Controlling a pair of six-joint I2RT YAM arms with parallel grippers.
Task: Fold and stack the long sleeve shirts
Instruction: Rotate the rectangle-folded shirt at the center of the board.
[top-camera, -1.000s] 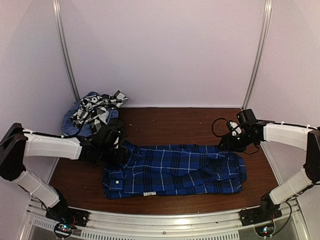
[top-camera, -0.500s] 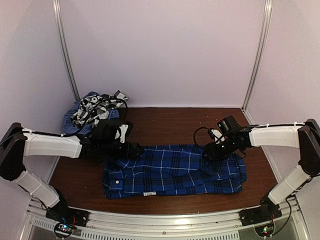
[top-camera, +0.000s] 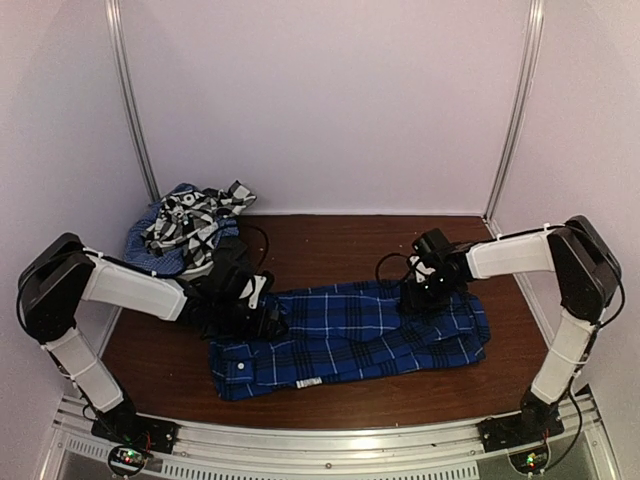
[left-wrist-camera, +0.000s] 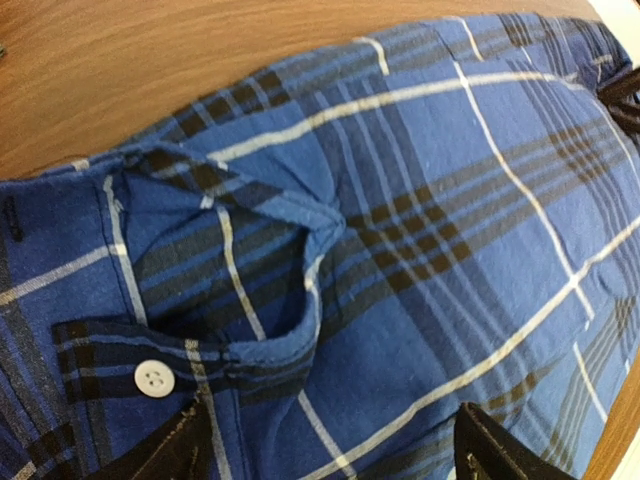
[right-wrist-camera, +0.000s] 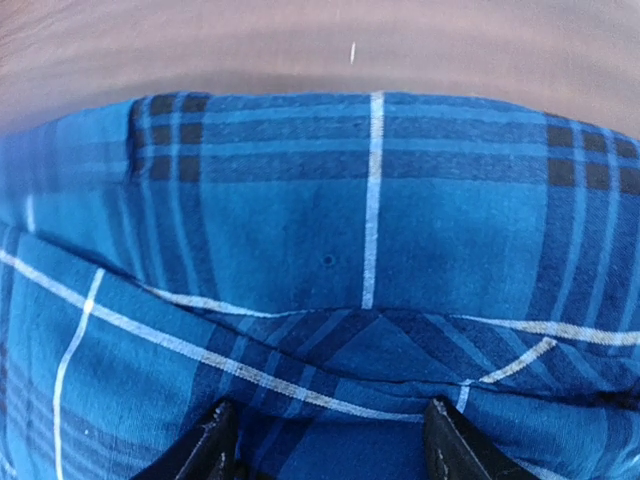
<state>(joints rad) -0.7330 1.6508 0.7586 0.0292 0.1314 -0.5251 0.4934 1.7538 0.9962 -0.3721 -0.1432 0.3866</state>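
Your royal-blue plaid shirt (top-camera: 350, 340) lies spread on the wooden table (top-camera: 340, 240), running from one claw to the other. Your left claw (left-wrist-camera: 335, 462) is down over its left end, fingers wide apart with nothing pinched, and a white button (left-wrist-camera: 152, 378) sits just by its left finger. Your right claw (right-wrist-camera: 330, 452) is spread wide too, low over a folded edge. Beyond your left claw, the other shirts (top-camera: 185, 225) sit heaped in the back corner.
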